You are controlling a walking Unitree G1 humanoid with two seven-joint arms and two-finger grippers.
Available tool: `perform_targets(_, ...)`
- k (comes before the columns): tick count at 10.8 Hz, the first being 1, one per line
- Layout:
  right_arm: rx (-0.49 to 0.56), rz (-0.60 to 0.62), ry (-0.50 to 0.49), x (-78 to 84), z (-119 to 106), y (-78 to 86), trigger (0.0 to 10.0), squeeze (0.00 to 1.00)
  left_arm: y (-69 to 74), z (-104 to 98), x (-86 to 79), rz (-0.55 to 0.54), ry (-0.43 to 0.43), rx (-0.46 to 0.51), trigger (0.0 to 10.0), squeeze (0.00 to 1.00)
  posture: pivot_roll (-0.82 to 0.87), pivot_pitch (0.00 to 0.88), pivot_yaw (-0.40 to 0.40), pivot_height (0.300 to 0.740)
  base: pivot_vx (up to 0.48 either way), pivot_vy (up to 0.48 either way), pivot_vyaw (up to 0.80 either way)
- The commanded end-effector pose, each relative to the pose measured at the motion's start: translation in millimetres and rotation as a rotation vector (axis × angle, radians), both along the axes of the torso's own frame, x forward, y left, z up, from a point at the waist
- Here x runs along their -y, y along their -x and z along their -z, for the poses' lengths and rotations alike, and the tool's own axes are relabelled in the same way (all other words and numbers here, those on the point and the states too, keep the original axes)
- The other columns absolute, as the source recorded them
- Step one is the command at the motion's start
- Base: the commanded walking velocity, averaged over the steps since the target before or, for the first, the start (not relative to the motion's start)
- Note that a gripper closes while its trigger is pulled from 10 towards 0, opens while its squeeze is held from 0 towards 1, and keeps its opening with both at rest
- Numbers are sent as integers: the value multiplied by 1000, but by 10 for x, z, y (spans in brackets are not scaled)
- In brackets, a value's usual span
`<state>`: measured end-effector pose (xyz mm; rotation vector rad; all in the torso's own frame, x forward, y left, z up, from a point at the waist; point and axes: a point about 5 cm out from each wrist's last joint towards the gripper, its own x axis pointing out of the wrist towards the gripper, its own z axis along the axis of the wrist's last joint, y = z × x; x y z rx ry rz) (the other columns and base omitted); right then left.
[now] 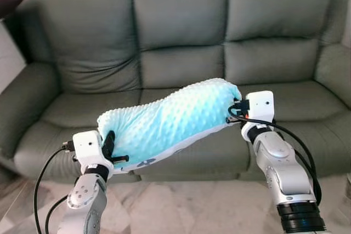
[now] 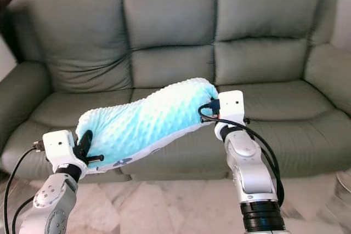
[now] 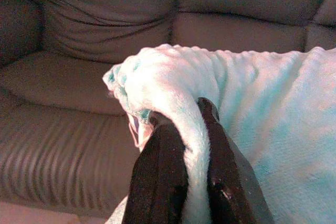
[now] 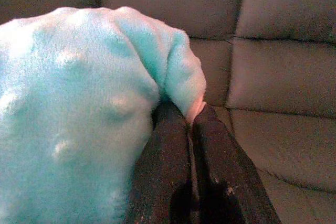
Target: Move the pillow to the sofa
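A plump, oblong pillow (image 1: 170,120) of pale blue, bumpy plush hangs in the air just before the grey-green, smooth-cushioned sofa (image 1: 181,36). Its long axis runs crosswise, the robot's right end tilted higher. The left gripper (image 3: 193,129) and the right gripper (image 4: 185,119) each have their jaws pinched onto a fold of fabric at opposite ends.

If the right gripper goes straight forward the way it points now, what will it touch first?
Probably the sofa. The right gripper is shut on a fold of the pillow, and beyond its fingertips lie the backrest and seat cushion. Which one comes first is hard to judge, since depth is unclear.
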<state>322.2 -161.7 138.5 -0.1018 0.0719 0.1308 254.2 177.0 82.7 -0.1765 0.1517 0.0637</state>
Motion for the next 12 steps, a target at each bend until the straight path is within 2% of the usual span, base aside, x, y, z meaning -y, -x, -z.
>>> perform_targets(1,15,-1,2,-8,-41,-6,10000,0,5,-26,-38,4,-32,16,10000,0,-252,0,78,740,0,0,0)
perform_targets(7,9,-3,11,-10,-30,-14,10000,0,31,-30,-2,57,41,27,10000,0,-251,0,75,740,0,0,0)
perform_targets(12,9,2,16,-3,-28,-11,10000,0,46,-39,13,82,61,36,10000,0,-252,0,75,740,373,0,0)
